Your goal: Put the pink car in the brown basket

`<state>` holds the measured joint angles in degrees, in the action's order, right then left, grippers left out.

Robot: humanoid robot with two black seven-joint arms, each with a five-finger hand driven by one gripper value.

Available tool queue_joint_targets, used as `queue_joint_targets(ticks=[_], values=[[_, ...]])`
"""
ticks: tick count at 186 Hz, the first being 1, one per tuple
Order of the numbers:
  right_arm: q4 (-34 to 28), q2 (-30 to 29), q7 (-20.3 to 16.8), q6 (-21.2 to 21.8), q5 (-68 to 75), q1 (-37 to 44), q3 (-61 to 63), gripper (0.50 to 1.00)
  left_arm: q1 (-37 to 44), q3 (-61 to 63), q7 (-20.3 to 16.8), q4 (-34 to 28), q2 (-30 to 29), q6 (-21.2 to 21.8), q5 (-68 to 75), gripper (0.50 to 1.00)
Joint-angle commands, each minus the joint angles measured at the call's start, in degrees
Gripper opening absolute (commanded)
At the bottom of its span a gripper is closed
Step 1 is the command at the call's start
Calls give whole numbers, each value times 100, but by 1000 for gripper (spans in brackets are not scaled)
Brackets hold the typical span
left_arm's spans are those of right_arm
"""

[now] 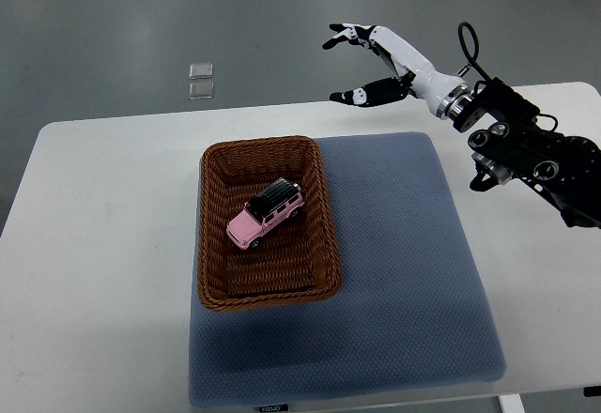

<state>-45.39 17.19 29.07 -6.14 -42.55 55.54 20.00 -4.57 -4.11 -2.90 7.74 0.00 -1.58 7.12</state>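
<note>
Right hand: the right hand (362,64) is up in the air past the far edge of the counter (94,244). Its fingers are spread wide apart and it holds nothing.
Right arm: it comes in from the right side, black near the edge and white near the hand.
Left hand: no left hand shows anywhere.
Pink car: the pink car (266,216) sits inside the brown basket (211,235). It rests on the woven floor, turned at a slant. It has a dark roof and looks to be on its wheels, though the wheels are too small to be sure.
Brown basket: it lies on the left part of the blue mat (404,263), and the mat lies on the white counter.
Job so far: the car is already in the basket, so the job looks done.
What could go wrong: the hand is well away from the basket, so there is little danger now. If the arm swung low over the mat, it could bump the basket rim and push the basket sideways. A hard bump could tip the car over.
Other things: two small clear squares (201,80) lie on the grey floor beyond the counter.
</note>
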Motion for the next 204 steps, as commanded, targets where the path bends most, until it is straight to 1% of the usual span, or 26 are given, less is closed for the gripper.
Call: queue_joint_targets(ticks=[1,19,33,42,58,86,98,134,161,204], values=[[12,170,-226,-10,845,-290,268,909,0,-2,0,0,0,0,0,1000],[4,258,-314,17,1531,-527,461,909,0,7,0,0,0,0,0,1000],[12,267,-516,70,2181,-668,628,909,0,7,0,0,0,0,0,1000],[12,276,-727,175,2655,-773,698,911,0,7,0,0,0,0,0,1000],[12,346,-841,333,3191,-887,707,911,0,7,0,0,0,0,0,1000],[12,416,-850,614,3622,-1011,707,911,0,7,0,0,0,0,0,1000],[21,478,-850,667,3719,-1046,707,911,0,7,0,0,0,0,0,1000],[65,469,-798,579,3754,-1090,707,913,0,7,0,0,0,0,0,1000],[258,373,-789,597,3754,-1116,804,913,0,7,0,0,0,0,0,1000],[267,373,-798,623,3745,-1257,839,913,0,-2,0,17,0,0,0,1000]])
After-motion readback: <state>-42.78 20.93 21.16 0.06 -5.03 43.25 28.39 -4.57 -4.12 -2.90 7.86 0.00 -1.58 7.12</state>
